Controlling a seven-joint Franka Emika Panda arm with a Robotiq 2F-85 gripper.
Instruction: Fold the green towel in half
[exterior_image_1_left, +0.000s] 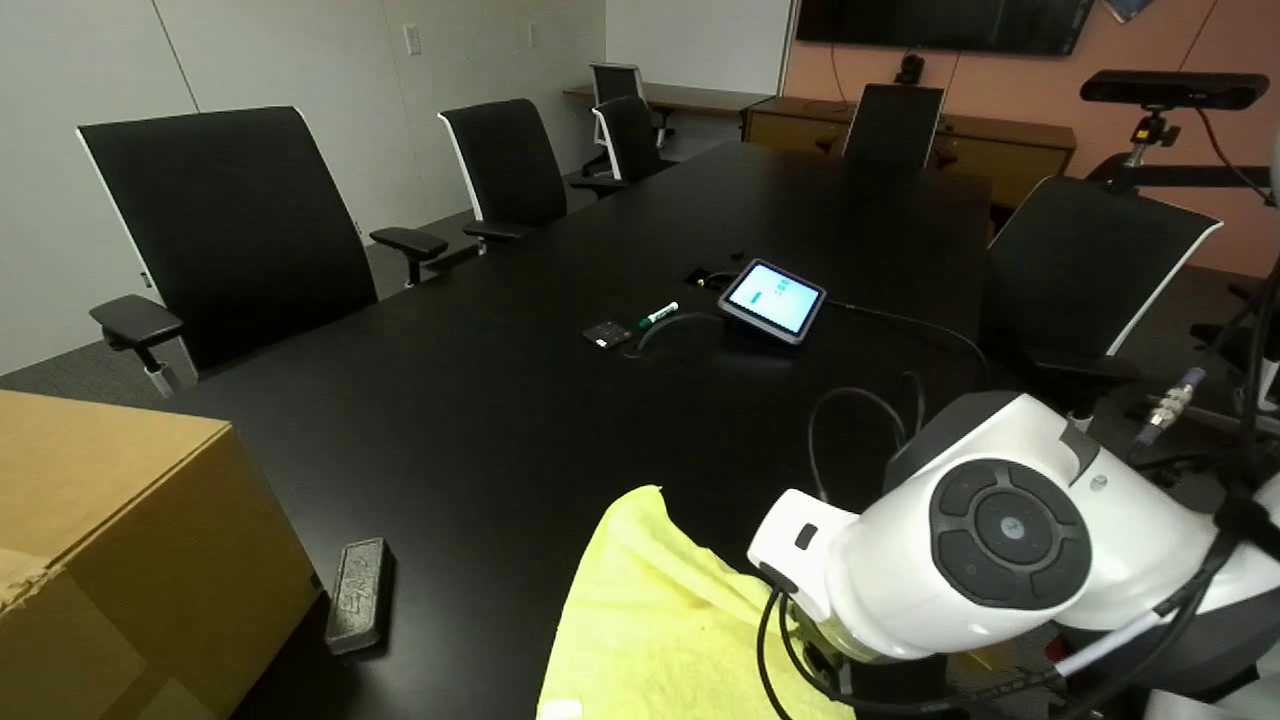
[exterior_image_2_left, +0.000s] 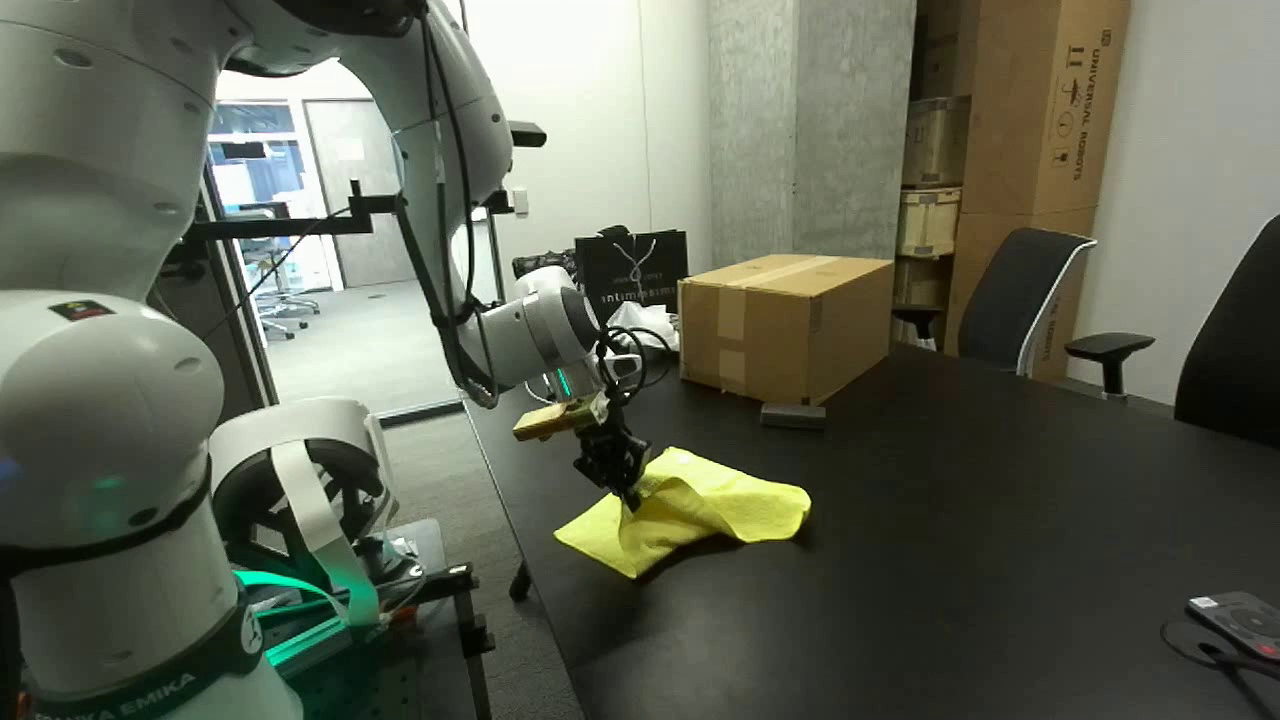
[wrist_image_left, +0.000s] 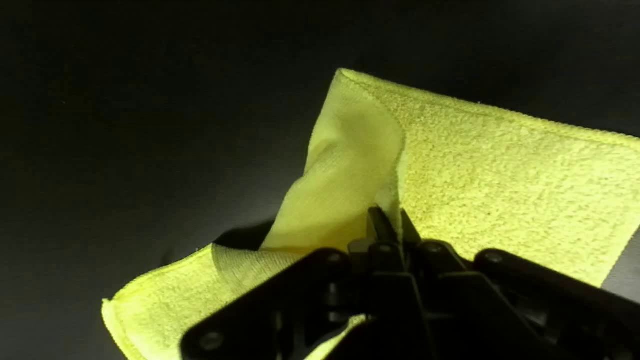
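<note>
Long blk table (exterior_image_1_left: 450, 430) was seen in both exterior views, lined w/ blk wht-edged chairs (exterior_image_1_left: 225, 220). In an exterior view, far wall (exterior_image_1_left: 1010, 85) was painted salmon w/ dk screen (exterior_image_1_left: 945, 25) mounted; wood cabinet (exterior_image_1_left: 1010, 165) was set below, wht panel (exterior_image_1_left: 700, 45) hung to the L; side wall (exterior_image_1_left: 270, 60) was finished off-wht. In an exterior view, concrete column (exterior_image_2_left: 760, 130) was framed btwn wht wall (exterior_image_2_left: 570, 100) & stacked bins (exterior_image_2_left: 928, 222), w/ tall ctn (exterior_image_2_left: 1040, 130) mkd UNIVERSAL ROBOTS seen to R. Flr (exterior_image_2_left: 440, 470) was surfaced grey; grey door (exterior_image_2_left: 345, 185) & glazing (exterior_image_2_left: 280, 175) were brightly lit thru opening.
</note>
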